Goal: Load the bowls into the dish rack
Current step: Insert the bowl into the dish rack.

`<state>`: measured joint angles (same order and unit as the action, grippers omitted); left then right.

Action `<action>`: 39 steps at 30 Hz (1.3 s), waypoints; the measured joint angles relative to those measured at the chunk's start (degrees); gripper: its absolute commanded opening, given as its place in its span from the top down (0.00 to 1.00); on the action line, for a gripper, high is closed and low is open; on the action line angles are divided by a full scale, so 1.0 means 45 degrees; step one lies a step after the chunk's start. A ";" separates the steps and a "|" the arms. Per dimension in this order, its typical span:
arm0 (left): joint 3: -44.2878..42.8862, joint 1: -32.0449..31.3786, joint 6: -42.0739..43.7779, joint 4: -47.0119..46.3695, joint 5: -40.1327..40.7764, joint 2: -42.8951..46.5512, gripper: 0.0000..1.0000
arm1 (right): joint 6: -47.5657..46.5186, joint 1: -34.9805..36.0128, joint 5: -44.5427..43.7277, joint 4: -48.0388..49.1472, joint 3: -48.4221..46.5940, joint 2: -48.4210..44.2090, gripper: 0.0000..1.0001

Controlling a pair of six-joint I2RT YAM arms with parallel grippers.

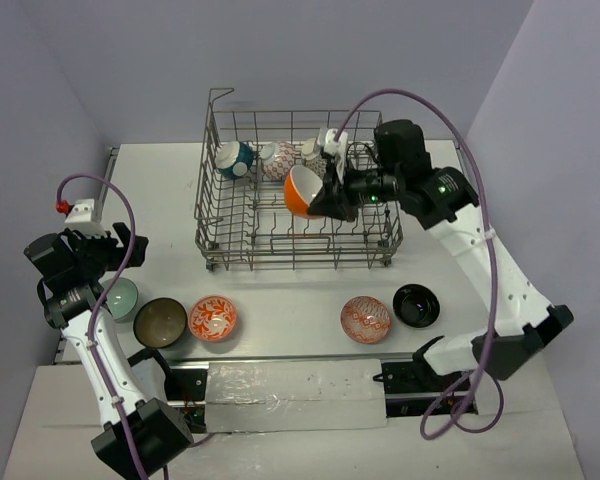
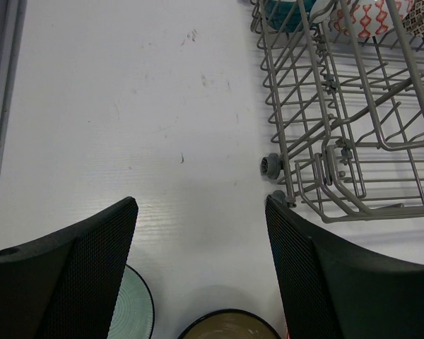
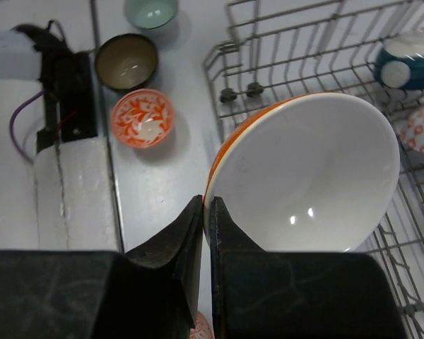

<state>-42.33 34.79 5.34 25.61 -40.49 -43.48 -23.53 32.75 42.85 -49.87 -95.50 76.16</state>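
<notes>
While the dish rack [image 1: 280, 255] sits at the back of the table [image 1: 160, 190], the right gripper [image 3: 205, 208] is clamped on the rim of the orange-and-white bowl [image 3: 311, 169], held tilted over the rack's middle. Left gripper [image 2: 201, 205]: jaws spread, empty, over bare table just off the rack's near-left corner. In the rack's back row: teal bowl [image 1: 234, 159], red-patterned bowl [image 1: 278, 160], grey-patterned bowl [image 1: 313, 155]. On the table out front: pale green bowl [image 1: 122, 297], brown bowl [image 1: 160, 321], orange-patterned bowl [image 1: 212, 318], pink-patterned bowl [image 1: 365, 319], black bowl [image 1: 416, 305].

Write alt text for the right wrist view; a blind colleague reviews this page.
The right gripper pinches the rim of a white-lined, orange-backed ceramic bowl over the grey wire dish rack. An orange-patterned round bowl sits on the white table.
</notes>
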 measured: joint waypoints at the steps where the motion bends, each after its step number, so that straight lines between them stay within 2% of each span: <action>1: 0.0000 0.0000 0.0000 0.0005 -0.0049 -0.0010 0.21 | 0.0325 -0.0359 0.0049 0.0350 -0.0044 0.0277 1.00; 10: 0.0000 0.0000 0.0005 0.0049 -0.0393 -0.0034 0.21 | 0.2851 -0.3293 0.0578 0.2652 -0.0879 0.2948 1.00; 16: 0.0000 0.0000 0.0039 0.0112 -0.0549 -0.0034 0.21 | 0.5319 -0.4789 0.1855 0.4566 -0.1880 0.4935 1.00; 23: 0.0000 0.0000 0.0151 0.0185 -0.0602 0.0063 0.21 | 0.8286 -0.6033 0.3016 0.6717 -0.1855 0.6222 1.00; 33: 0.0000 0.0000 0.0131 0.0180 -0.0636 0.0131 0.21 | 1.3425 -0.8160 0.4920 1.1978 -0.1273 0.7732 1.00; 39: 0.0000 0.0000 0.0131 0.0180 -0.0631 0.0131 0.21 | 1.4542 -0.8743 0.5168 1.2701 -0.0928 0.8777 1.00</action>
<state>-42.33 34.79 5.93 26.41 -43.33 -42.89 41.91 -6.59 66.11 7.29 -99.68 115.66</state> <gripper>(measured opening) 0.788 0.117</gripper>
